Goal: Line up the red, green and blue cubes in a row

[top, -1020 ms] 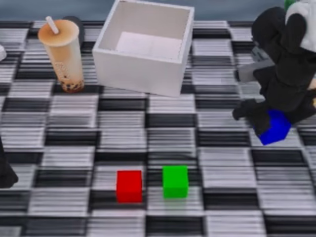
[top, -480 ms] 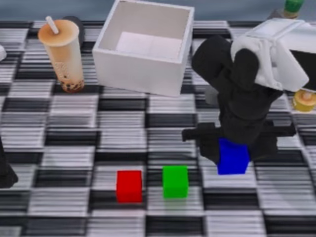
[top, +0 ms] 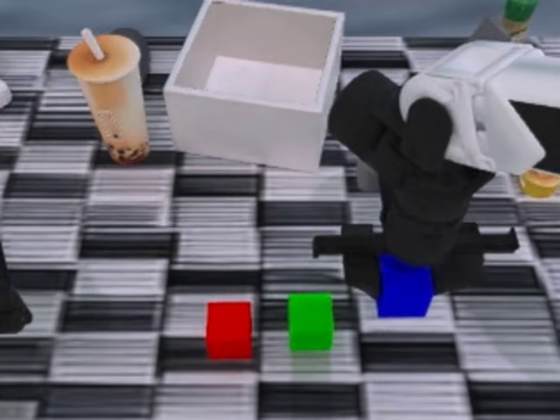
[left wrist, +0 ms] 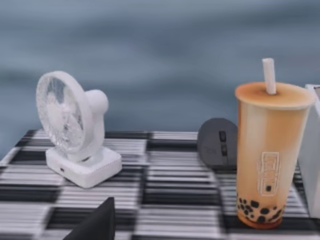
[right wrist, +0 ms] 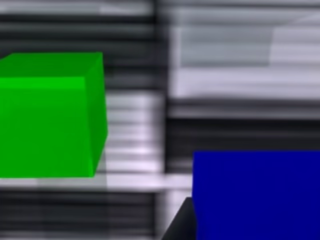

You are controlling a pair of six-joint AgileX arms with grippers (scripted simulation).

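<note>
Over the right half of the checkered worktop [top: 114, 262], the right arm's hand [top: 404, 282] is closed on the blue cube [top: 404, 290], one dark finger pressed to each side of it. Compared with half a second ago, the hand and its cube have shifted slightly toward the left side of the worktop and a little closer to the near edge; a second ago they were well off to the right, with the cube tilted, whereas now it sits square between the fingers. In the right wrist view the blue cube [right wrist: 256, 195] fills the near corner with the green cube [right wrist: 50, 115] just beyond it, a strip of worktop showing between the two.

The green cube [top: 311, 322] and the red cube [top: 229, 330] have not moved across the three moments: they rest side by side near the front of the worktop, red on the left, a narrow gap between them. The blue cube is just right of the green one and a little farther back, apart from it.

The white box [top: 256, 83] stands at the back, with the bubble tea cup [top: 111, 96] to its left. The left wrist view shows that cup [left wrist: 270, 155], a small white fan [left wrist: 75, 130] and a dark round object [left wrist: 218, 142] behind the cup. The left arm is parked at the left edge [top: 10, 302]; I cannot tell how its hand stands.
</note>
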